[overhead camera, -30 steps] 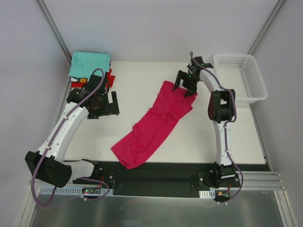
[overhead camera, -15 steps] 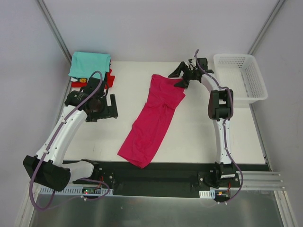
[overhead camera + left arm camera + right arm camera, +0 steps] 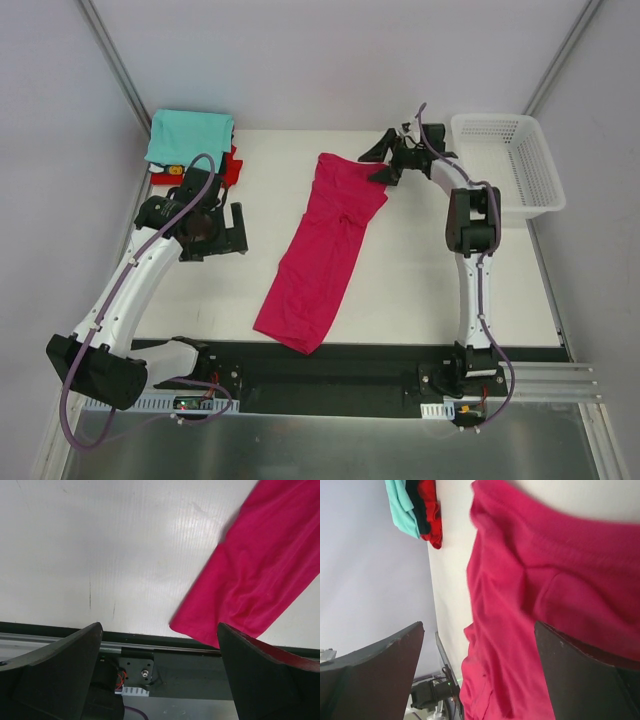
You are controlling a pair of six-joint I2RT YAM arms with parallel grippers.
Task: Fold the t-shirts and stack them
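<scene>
Magenta t-shirt (image 3: 325,250) has swung straighter over the last second and lies as a bunched strip on the desk (image 3: 420,270), left of the mesh basket (image 3: 540,200). Right tool (image 3: 375,165) gapes empty at its far corner, and left tool (image 3: 238,226) is open too. It likely needs spreading before folding.

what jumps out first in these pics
A long magenta-pink t-shirt lies diagonally across the middle of the table, the open right gripper at its far end. A folded stack topped by a teal shirt sits in the far left corner, a white mesh basket far right.
</scene>
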